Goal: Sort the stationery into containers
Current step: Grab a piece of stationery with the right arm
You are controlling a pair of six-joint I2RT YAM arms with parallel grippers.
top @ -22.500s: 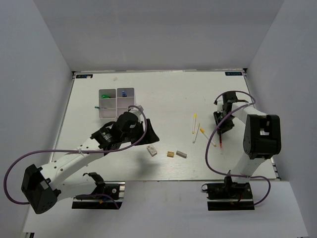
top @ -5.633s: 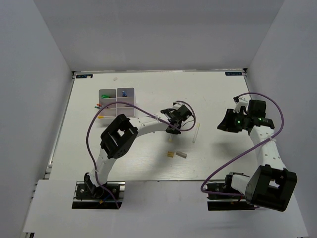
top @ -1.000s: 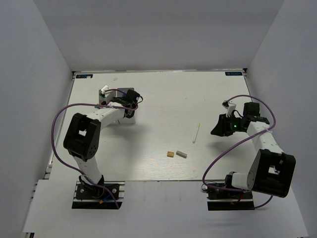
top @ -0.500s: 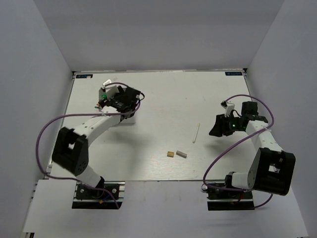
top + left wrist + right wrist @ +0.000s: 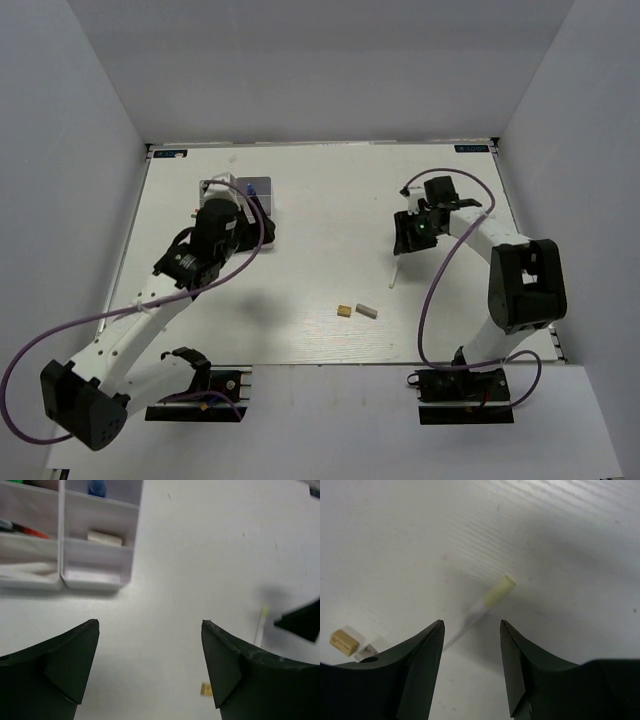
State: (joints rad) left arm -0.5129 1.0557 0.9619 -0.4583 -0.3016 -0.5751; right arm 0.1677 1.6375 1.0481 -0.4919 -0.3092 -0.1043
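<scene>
The right gripper (image 5: 471, 624) hangs about half open over the yellow-tipped white stick (image 5: 490, 596), which lies flat on the table (image 5: 330, 200), touching neither finger. The left gripper (image 5: 150, 625) is spread and empty, near the divided tray (image 5: 95, 578). A tan eraser (image 5: 344, 311) and grey eraser (image 5: 367, 311) lie side by side

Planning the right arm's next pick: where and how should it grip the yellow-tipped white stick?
Probably mid-shaft on the stick, from straight above, fingers closing across its width. It lies flat on the table, thin and long, so only its two long sides offer purchase. The open right gripper hangs over it.
</scene>
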